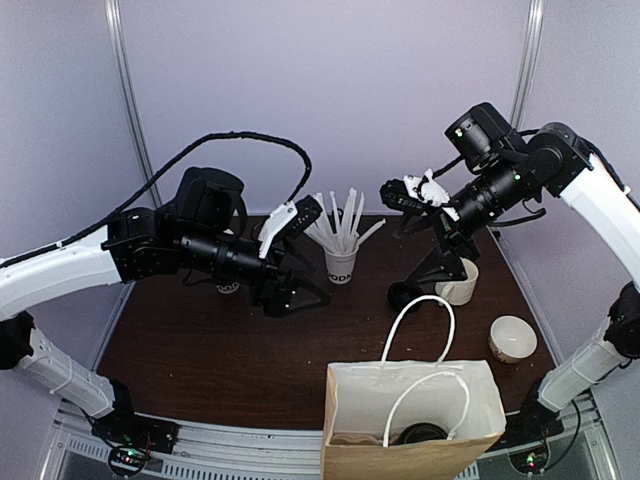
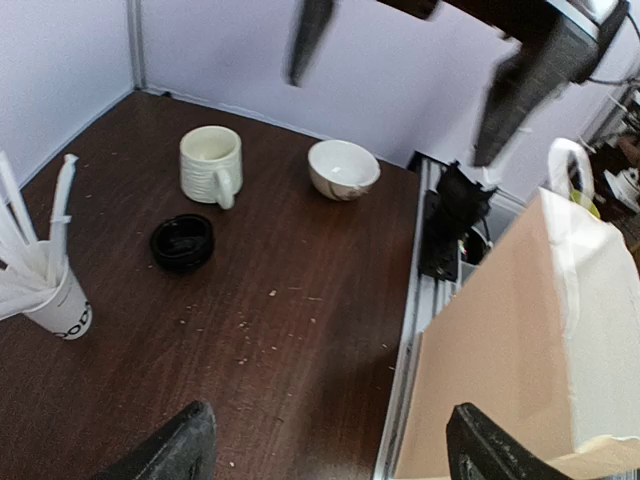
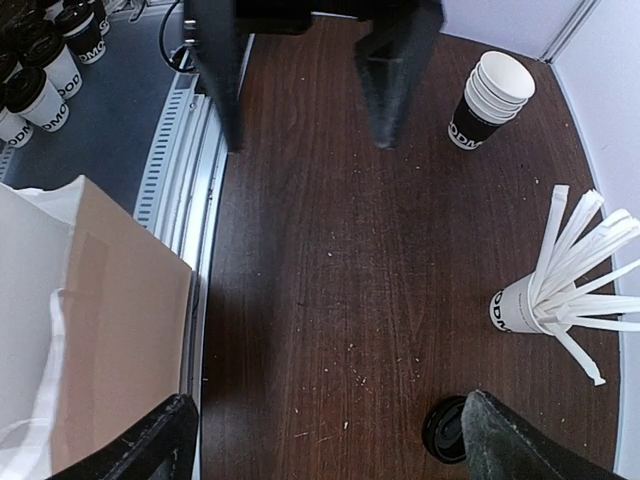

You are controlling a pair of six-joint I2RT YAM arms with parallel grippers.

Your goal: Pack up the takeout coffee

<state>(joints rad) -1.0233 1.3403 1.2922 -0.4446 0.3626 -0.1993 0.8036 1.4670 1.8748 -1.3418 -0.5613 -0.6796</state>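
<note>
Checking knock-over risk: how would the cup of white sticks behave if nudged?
The cup looks like small paper, so it is probably light and easy to slide or tip. Its sticks fan out high above the rim, likely making it top-heavy and easy to snag. They sit loose, so they would probably scatter if it fell.

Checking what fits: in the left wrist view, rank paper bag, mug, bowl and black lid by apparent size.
1. paper bag, though nearest the camera
2. mug and bowl, about alike
3. black lid
</note>
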